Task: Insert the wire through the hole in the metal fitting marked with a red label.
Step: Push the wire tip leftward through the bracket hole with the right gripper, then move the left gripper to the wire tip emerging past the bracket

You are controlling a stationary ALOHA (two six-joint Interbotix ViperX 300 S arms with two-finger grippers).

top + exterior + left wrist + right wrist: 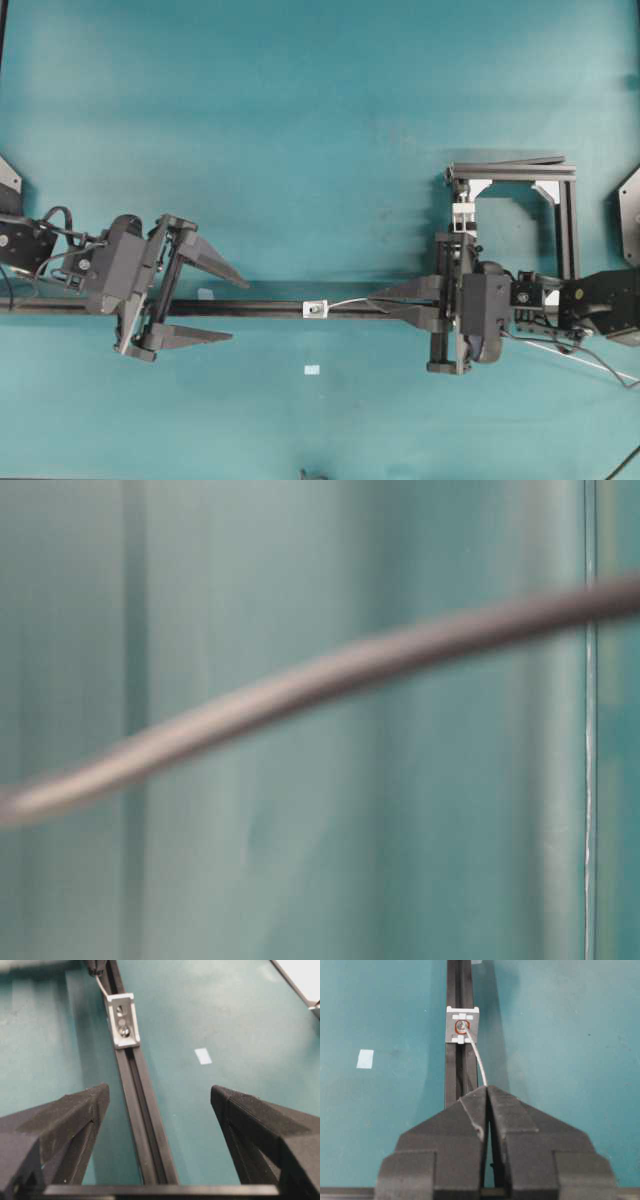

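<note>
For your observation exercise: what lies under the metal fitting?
The metal fitting sits on the black rail, which runs out from beneath it both ways over the teal table. The stretch of rail directly beneath is covered.

The left tool (212,305), at the frame's left, points right with its black fingers spread wide. The right tool (378,300), right of centre, points left, fingers pressed together.

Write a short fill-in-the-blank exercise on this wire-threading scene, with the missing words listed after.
1. The right gripper is ____ on the wire.
2. The left gripper has its jaws ____, one on each side of the black rail.
3. The wire's tip reaches the red-ringed hole in the metal ____.

Missing words: shut; open; fitting
</note>
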